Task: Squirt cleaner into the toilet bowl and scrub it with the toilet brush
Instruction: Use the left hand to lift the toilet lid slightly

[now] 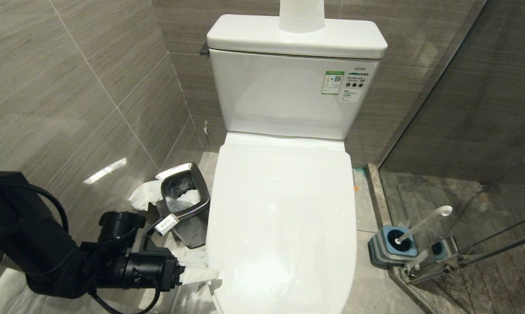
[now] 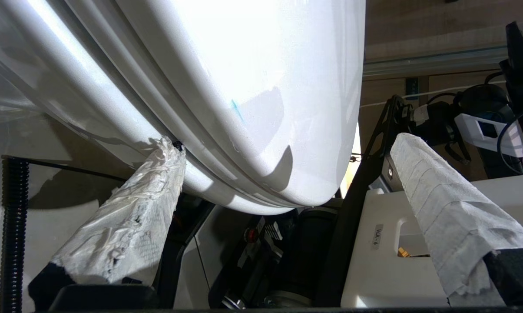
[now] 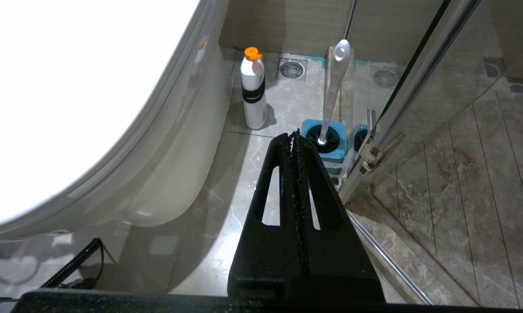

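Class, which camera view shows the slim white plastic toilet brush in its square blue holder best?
The right wrist view: the slim white plastic toilet brush rises full length and near from its square blue holder. The head view shows it whole too, but small at the edge. The left wrist view shows none of it.

Only text I can read: "TOTO", small grey letters at top right of the cistern (image 1: 288,93) front. Below that sit a green-and-white sticker (image 1: 333,83) w/ a QR-type square and a white label (image 1: 352,90) w/ black dots; print on both too small to read. White housing (image 2: 376,237) under my left wrist carries a small tag, chars illegible.
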### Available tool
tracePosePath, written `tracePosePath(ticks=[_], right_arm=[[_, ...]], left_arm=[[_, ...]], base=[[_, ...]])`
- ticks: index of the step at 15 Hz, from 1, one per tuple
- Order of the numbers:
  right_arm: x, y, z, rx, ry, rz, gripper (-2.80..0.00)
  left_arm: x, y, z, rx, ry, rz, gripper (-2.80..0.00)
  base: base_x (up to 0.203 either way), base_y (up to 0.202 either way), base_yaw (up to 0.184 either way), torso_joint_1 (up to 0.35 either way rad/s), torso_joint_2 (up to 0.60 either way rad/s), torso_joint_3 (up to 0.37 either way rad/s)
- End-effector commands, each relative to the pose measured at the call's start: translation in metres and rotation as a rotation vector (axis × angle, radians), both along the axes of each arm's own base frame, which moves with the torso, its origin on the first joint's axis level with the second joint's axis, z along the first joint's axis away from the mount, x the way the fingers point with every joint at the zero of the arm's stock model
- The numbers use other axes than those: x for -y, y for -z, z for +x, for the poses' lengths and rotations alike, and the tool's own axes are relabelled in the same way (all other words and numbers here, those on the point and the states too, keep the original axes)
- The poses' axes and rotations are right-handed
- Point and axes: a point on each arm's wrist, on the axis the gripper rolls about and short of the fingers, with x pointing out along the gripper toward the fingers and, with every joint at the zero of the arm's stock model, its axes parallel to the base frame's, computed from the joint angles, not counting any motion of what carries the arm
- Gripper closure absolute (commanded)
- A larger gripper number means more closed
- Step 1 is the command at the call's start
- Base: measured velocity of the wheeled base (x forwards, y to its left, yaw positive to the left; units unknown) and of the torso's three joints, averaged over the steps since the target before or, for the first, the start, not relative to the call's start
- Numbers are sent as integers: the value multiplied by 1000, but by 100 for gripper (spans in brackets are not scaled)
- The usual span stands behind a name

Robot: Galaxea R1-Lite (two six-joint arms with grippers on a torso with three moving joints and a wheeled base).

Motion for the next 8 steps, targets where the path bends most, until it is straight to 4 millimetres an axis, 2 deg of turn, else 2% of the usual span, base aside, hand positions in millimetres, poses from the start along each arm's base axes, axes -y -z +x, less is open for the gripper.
tracePosePath(ticks=[1, 6, 8], right_arm=[[0, 0, 0, 0, 0, 0, 0], [0, 0, 0, 0, 0, 0, 0], [0, 0, 0, 0, 0, 0, 0]], left_arm=[[-1, 0, -1, -7, 2, -7, -280], [3, 5, -12, -67, 26, -4, -280], [5, 5, -16, -95, 72, -58, -280]], base=[[0, 0, 0, 0, 0, 0], [0, 0, 0, 0, 0, 0], [0, 0, 0, 0, 0, 0]])
